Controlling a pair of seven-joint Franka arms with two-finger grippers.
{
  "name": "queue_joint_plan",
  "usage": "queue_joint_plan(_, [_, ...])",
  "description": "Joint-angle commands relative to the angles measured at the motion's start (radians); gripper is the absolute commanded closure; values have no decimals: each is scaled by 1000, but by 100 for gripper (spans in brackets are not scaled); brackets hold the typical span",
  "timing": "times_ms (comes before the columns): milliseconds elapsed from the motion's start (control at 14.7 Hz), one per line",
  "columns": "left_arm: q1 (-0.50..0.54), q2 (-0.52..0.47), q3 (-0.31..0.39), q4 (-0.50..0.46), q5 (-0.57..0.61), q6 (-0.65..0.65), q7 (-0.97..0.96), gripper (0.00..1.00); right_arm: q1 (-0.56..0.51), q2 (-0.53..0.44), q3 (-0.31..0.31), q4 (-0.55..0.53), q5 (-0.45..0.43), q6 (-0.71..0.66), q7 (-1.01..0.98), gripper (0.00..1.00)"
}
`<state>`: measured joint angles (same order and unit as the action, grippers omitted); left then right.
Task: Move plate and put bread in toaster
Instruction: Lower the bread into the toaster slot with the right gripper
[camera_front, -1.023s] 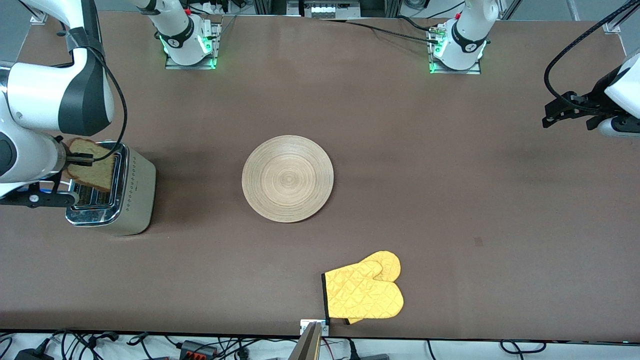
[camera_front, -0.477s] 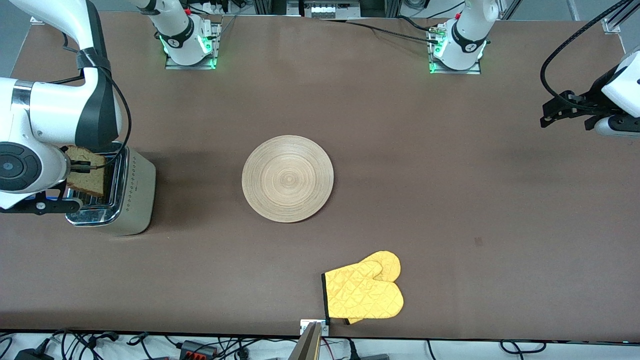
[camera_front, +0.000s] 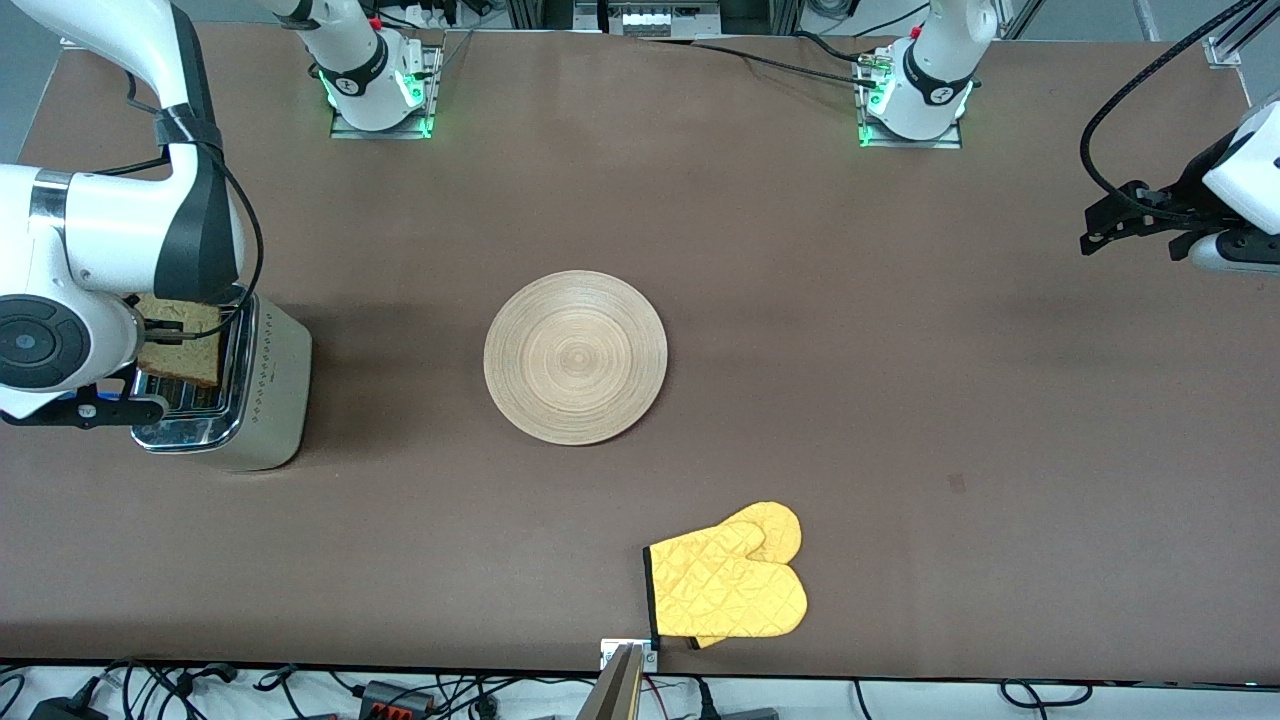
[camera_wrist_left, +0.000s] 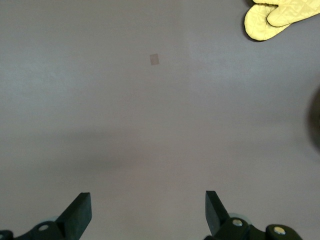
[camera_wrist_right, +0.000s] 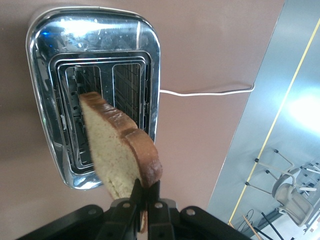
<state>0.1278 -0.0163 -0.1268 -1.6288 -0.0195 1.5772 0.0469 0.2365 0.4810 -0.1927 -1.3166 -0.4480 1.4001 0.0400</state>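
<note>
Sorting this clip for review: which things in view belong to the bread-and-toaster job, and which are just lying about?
Job:
- bread, held edge-down over the toaster by the shut right gripper
- wooden plate, mid-table

Lying about:
- yellow oven mitt, nearer the front camera than the plate
- left gripper, open, waiting over bare table

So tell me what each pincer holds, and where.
Right pincer pinches the bread by one crust edge over the toaster. Left pincer holds nothing.

White arms (camera_front: 100, 230) — black joints, black cables, green-lit bases.
</note>
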Motion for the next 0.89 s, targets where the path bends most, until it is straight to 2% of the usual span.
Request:
queue_joint_plan(0, [-2,15,-4,33,20,-23,2,0,-3,-12,2,-27,-2,20,8,100])
queue_joint_plan(341, [-2,15,-4,33,20,-23,2,0,1,-6,4,-56,2,62,54,100])
queue_joint_plan(477, [-2,15,-4,33,18,-23,2,0,0,-6,4,-56,41,79,64,100])
queue_joint_plan(818, [-2,15,-4,33,18,-23,2,0,-26,-6,4,-49,49,146,69,100])
